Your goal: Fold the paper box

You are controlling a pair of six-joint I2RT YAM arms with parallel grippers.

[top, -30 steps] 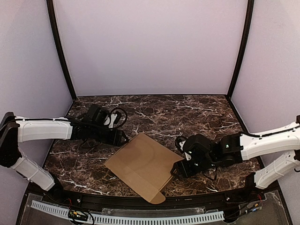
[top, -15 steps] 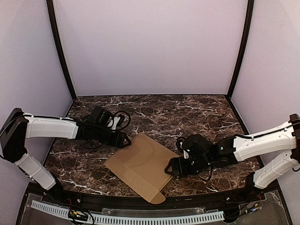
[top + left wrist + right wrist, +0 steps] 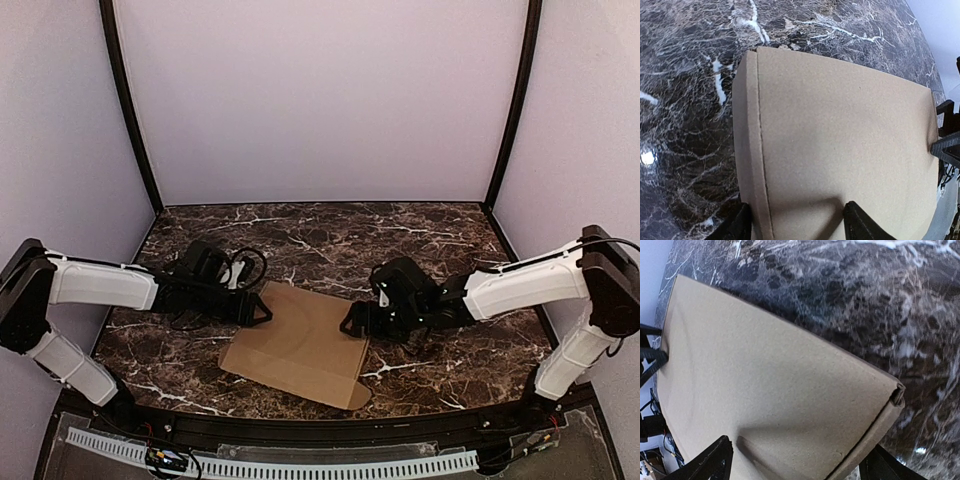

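Note:
The paper box (image 3: 300, 345) is a flat brown cardboard piece lying on the marble table at front centre, with a rounded flap at its near right corner. My left gripper (image 3: 262, 312) is low at the box's left far edge. In the left wrist view the box (image 3: 840, 145) fills the frame and the left gripper (image 3: 797, 220) is open, with the creased side strip between its jaws. My right gripper (image 3: 350, 325) is low at the box's right edge. In the right wrist view it (image 3: 797, 462) is open over the box (image 3: 775, 385) near a folded corner.
The dark marble table (image 3: 420, 240) is closed in by lilac walls at the back and sides, with black corner posts (image 3: 130, 110). A white perforated rail (image 3: 300, 468) runs along the front edge. Each wrist view shows the other gripper's fingertip at the box's far edge.
Both grippers have moved in onto the box's opposite edges, the right one up and to the left. The box has turned from a diamond pose to lie more square-on.

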